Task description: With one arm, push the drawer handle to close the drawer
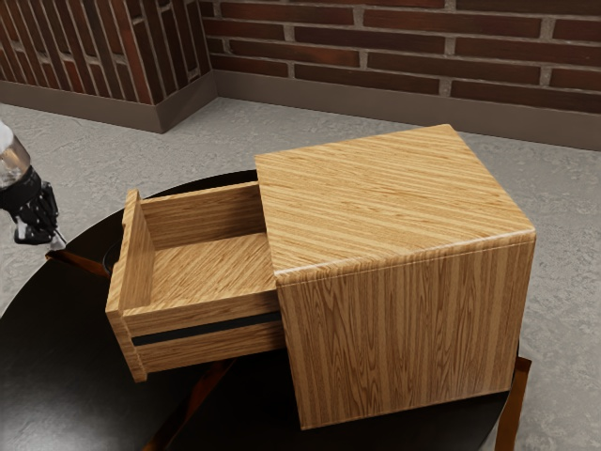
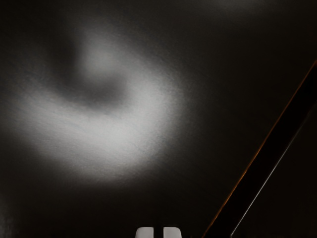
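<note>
At the exterior view's left edge is my gripper [image 1: 56, 241], shut with nothing held, its tips pointing down beside the dark table's rim. In the wrist view the gripper [image 2: 158, 232] shows two pale fingertips close together. The wooden drawer [image 1: 207, 268] stands well out of its cabinet [image 1: 404, 282], toward the exterior view's left. Its front panel [image 1: 130, 272] is apart from my gripper, with a gap between them. A thin dark curve, seemingly the handle [image 1: 109, 256], shows faintly on the panel's outer side. The inside of the drawer that shows is bare wood.
Cabinet and drawer rest on a round black table [image 1: 56, 366] with reddish-brown strips. One strip [image 2: 267, 144] crosses the glossy dark surface in the wrist view. A brick wall [image 1: 394, 42] stands behind, beyond the grey floor [image 1: 211, 146].
</note>
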`<action>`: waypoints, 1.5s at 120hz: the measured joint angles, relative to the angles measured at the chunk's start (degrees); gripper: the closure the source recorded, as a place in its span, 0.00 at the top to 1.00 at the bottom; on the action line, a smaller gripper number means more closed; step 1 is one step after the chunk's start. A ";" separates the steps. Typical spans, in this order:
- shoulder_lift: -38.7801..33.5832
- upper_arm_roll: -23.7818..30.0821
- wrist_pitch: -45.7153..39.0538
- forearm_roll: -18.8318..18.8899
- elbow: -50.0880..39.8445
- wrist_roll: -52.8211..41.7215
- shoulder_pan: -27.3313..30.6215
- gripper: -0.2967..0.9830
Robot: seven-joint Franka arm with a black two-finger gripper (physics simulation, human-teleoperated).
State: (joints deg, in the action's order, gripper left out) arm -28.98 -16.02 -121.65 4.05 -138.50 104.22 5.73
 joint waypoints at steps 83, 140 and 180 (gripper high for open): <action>-5.67 0.16 -10.57 -0.05 -9.87 18.90 -6.88 0.15; -6.88 2.35 -11.01 0.02 -11.33 15.32 -8.70 0.15; -5.80 5.88 -11.11 -0.36 -10.28 14.27 -10.62 0.15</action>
State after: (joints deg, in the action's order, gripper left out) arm -34.77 -10.14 -132.76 3.69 -148.78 118.49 -4.90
